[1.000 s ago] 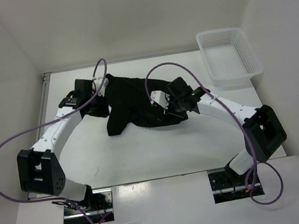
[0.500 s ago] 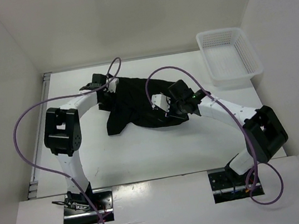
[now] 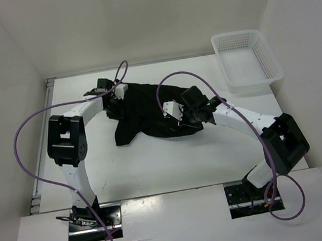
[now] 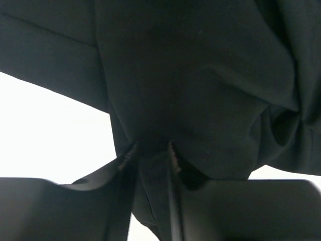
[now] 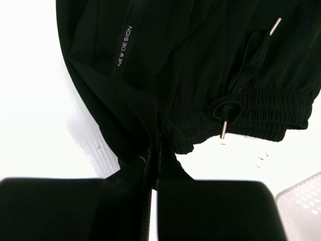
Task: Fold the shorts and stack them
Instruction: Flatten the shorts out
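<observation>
Partly open on a fold of the shorts [image 3: 145,114] with left gripper [image 3: 112,105], at their 9 o'clock edge. With right gripper [image 3: 180,116]: pinched closed on cloth by the waistband [image 5: 271,108], 4 o'clock edge. Bunched mid-table, stretched between both. Loose over waistband: drawstring [image 5: 244,65]. Off at 2 o'clock, well apart: basket [image 3: 247,59].

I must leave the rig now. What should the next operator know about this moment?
Left gripper: partly open on the shorts, at their left edge.
Right gripper: shut on the fabric near the waistband and drawstring.
Shorts: crumpled mid-table, apart from the basket at the far right.
Done: right side gripped.
Left to do: spread flat, fold, stack.
</observation>
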